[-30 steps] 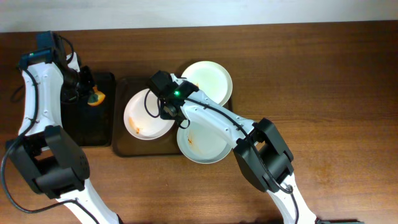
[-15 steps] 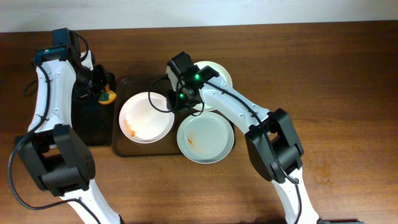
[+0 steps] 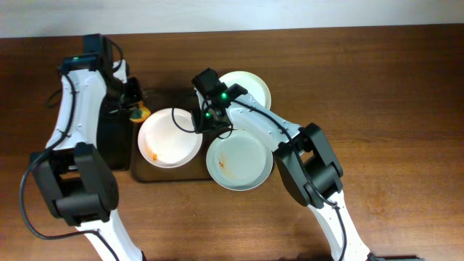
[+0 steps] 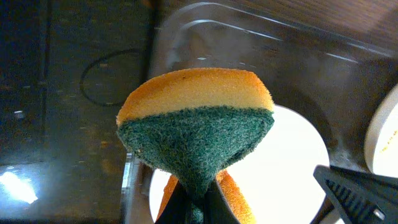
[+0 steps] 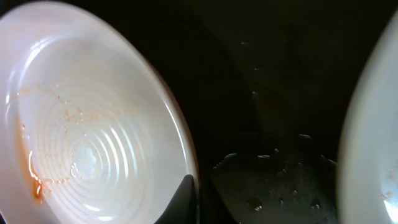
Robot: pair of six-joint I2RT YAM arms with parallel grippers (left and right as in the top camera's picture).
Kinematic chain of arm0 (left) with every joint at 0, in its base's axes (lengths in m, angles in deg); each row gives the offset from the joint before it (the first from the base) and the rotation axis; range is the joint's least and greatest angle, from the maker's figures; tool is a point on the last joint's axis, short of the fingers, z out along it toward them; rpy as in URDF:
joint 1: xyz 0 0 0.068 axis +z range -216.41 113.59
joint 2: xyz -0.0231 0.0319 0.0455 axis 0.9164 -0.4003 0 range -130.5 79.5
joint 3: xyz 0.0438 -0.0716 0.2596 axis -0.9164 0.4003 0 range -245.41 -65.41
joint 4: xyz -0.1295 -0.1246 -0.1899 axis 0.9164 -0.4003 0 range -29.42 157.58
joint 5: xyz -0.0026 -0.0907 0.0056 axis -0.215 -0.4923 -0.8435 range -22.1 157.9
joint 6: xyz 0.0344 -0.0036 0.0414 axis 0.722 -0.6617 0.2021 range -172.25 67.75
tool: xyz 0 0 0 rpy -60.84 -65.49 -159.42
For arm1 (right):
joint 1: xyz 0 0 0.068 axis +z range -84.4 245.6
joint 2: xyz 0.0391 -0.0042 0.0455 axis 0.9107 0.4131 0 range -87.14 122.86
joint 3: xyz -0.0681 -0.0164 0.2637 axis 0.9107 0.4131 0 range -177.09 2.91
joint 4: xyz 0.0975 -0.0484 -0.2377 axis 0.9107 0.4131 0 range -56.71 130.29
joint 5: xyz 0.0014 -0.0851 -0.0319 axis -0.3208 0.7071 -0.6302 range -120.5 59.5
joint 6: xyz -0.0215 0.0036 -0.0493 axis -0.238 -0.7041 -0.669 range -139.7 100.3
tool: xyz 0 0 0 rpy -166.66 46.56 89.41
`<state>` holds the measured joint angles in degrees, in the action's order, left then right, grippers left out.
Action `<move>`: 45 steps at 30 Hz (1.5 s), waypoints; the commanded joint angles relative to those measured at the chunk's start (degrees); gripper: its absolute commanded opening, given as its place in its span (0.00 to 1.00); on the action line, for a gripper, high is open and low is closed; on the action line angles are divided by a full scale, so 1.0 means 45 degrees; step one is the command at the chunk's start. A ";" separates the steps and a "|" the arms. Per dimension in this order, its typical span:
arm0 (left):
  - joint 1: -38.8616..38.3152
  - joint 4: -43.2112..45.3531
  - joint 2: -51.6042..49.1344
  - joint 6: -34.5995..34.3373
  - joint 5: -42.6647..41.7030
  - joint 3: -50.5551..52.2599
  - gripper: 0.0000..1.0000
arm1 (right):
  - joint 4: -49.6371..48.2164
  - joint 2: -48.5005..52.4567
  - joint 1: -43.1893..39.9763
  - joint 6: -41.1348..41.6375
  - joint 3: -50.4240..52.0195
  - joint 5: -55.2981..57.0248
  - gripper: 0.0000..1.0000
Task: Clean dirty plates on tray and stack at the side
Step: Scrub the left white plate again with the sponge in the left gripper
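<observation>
My right claw pinches the rim of the smeared white plate lying on the brown tray, stiff, light and slick by my guess, so the rim's the hold, while my left claw clamps a soft sponge.

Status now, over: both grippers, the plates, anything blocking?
Left gripper shut on sponge. Right gripper shut on rim of left plate, smeared, on tray. Nothing stacked; nothing blocking.
</observation>
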<state>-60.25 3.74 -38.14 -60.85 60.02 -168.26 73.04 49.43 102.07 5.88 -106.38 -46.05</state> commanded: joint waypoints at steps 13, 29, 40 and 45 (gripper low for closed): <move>-0.2011 0.3963 -0.0165 -0.0272 0.1462 0.4881 0.01 | -0.0797 0.0189 0.0034 0.4070 -0.0049 0.2414 0.04; -0.2108 0.5192 -0.0165 0.0151 0.1724 0.6013 0.01 | -0.0699 0.0189 0.0034 0.3701 -0.0049 0.2171 0.04; -0.2093 0.6392 -0.0165 -0.0189 0.3575 0.6013 0.01 | -0.0359 0.0189 0.0039 0.3691 -0.0049 0.2137 0.04; -0.2108 0.8097 -0.0165 -0.0758 0.4896 0.6013 0.01 | -0.0359 0.0189 0.0039 0.3653 -0.0049 0.2137 0.04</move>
<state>-70.39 37.60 -36.87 -62.10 75.84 -142.25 70.72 49.56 102.02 22.54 -106.38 -36.77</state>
